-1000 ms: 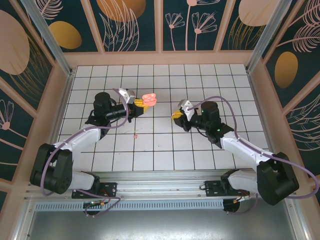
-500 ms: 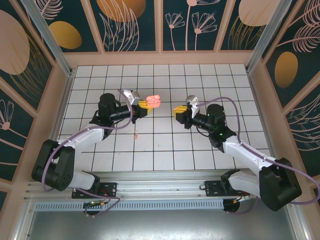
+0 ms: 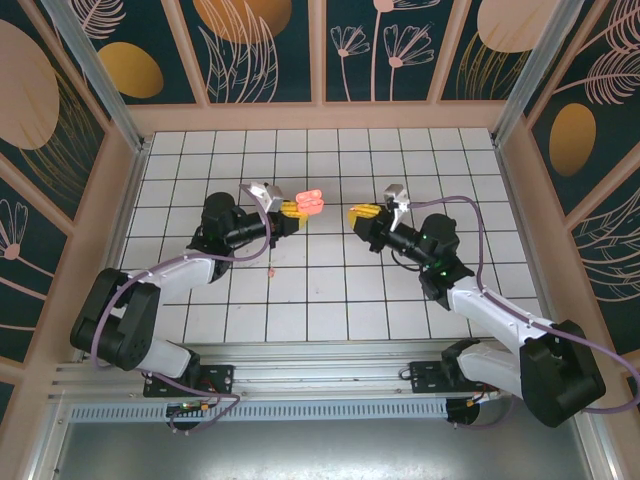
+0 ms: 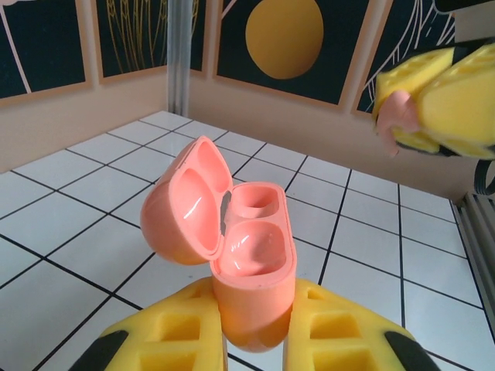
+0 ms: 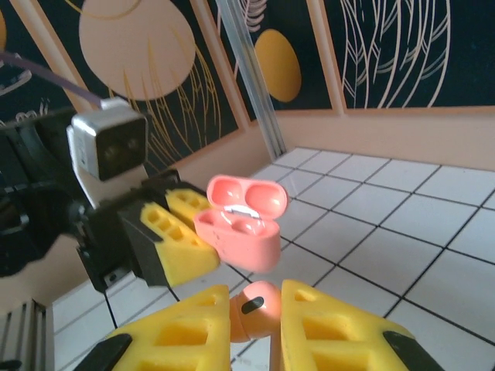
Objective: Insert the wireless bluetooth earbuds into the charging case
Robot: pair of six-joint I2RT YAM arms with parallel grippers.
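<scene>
Earbud, small and pale pink, is clamped between the yellow fingers of the right pincer, with its rounded end poking out toward the charging case. From overhead, that pincer is to the right of the case at about the same height, near it but not touching, and the two pincers point at each other.

The left pincer is closed on the lower body of the case and holds it upright, clear of the white tiled table. The lid stands hinged open, tilted back away from the two wells, which face upward. From the left wrist, the earbud and the right pincer sit up and to the right of the case, well short of the wells.

A tiny pink speck lies on the table, toward the arm bases from the case and too small to identify.
</scene>
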